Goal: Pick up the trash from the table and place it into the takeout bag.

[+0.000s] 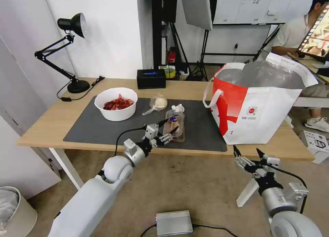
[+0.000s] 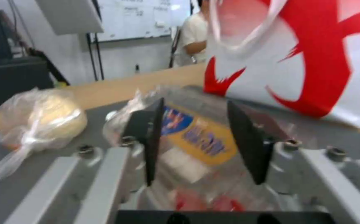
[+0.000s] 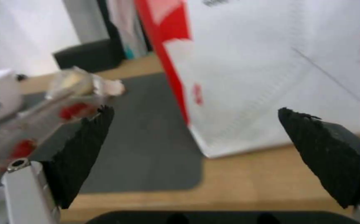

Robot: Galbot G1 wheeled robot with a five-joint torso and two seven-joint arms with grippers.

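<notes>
At centre frame, my left gripper is straddling the clear clamshell tray, jaws spread and not pinching. The tray is looking light and crushable, so I am favouring its side walls. My right gripper is hanging spread at lower right.

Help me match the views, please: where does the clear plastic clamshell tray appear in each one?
Head view: the clear plastic clamshell tray lies mid-mat, at the left gripper.
Left wrist view: the tray sits centre, between the black fingers.
Right wrist view: the tray is at the left edge.
Shared landmark: the takeout bag.
</notes>
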